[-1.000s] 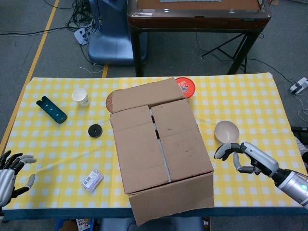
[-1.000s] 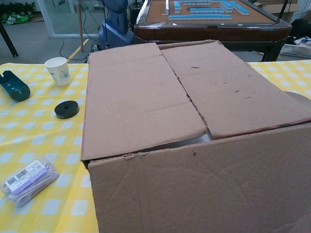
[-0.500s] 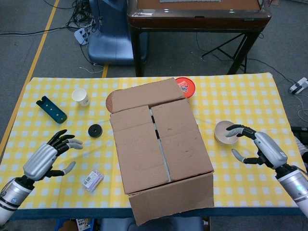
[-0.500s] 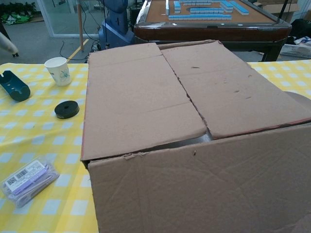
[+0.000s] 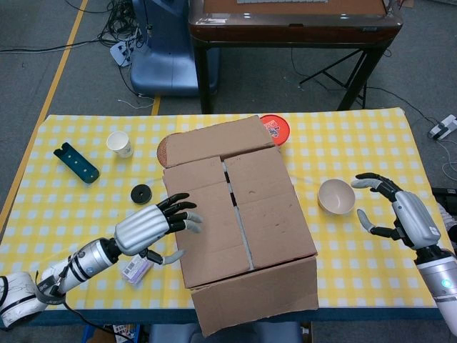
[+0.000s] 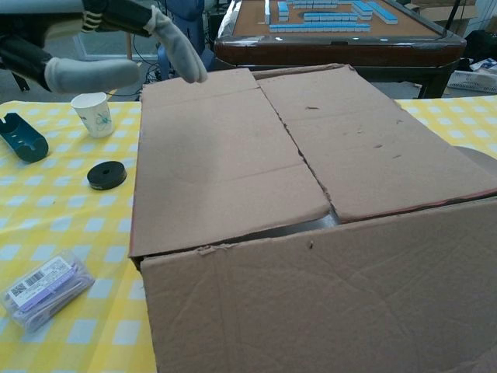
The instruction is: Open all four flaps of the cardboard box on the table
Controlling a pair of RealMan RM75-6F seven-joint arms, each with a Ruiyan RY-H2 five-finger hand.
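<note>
Where the table (image 5: 371, 136) carries a yellow-and-white check cloth, it stands on grey floor w/ a dark wooden games table (image 5: 293, 28) behind it and a blue plastic chair (image 5: 161, 57) plus loose cables to the rear left.

Cardboard box (image 5: 239, 229) sits mid-table, near edge reaching the front of the cloth. Two long top flaps lie closed, meeting along a centre seam; far end flap and near end flap are folded outward.

Left hand (image 5: 153, 225): fingers spread, tips over the left edge of the left top flap, holding nothing. Contact w/ the cardboard cannot be confirmed from the head view. Chest view shows grey fingers and a dark, striped part of the hand at top left, above the box's far left corner; rest of hand cut off by frame.

Right hand (image 5: 400, 214): fingers apart and curved, empty, hovering just right of a cream bowl (image 5: 336, 196), well apart from the box.

Other items on cloth: paper cup (image 5: 119, 143), dark teal holder (image 5: 76, 163), black round disc (image 5: 141, 194), wrapped packet w/ barcode (image 6: 46, 289) partly under the left hand in head view, orange lid (image 5: 275, 128) and a brown round item (image 5: 163, 148), both partly hidden by the far flap.

Box interior not visible. Right hand absent from chest view.
</note>
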